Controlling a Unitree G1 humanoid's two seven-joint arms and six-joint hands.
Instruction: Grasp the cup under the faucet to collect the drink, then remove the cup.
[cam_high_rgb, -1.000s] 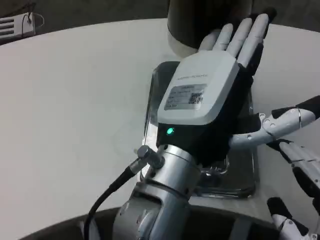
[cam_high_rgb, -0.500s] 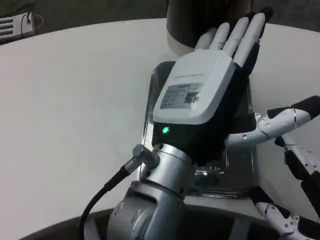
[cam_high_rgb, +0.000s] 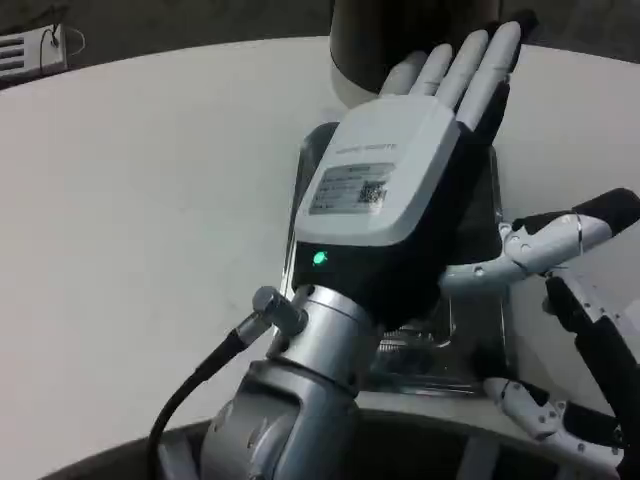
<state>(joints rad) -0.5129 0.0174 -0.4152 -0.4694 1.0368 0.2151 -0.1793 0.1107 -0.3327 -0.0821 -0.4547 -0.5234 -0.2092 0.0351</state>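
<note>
Our left hand reaches flat, fingers straight, over the shiny drip tray toward the dark drink machine. We cannot see the cup. Our right hand moves in toward the tray, wide open.

My left hand blocks most of the metal drip tray; I see only its near rim and a strip on the right; whatever sits on the tray under the palm is hidden from me, cup incl. Dark dispenser body cut off by top edge; faucet can't be made out. Right hand cut by right and bottom edges; only fingers and part of the back show; can't tell if it holds anything. Small white obj at top left cut by frame edge, too small to ID.
</note>
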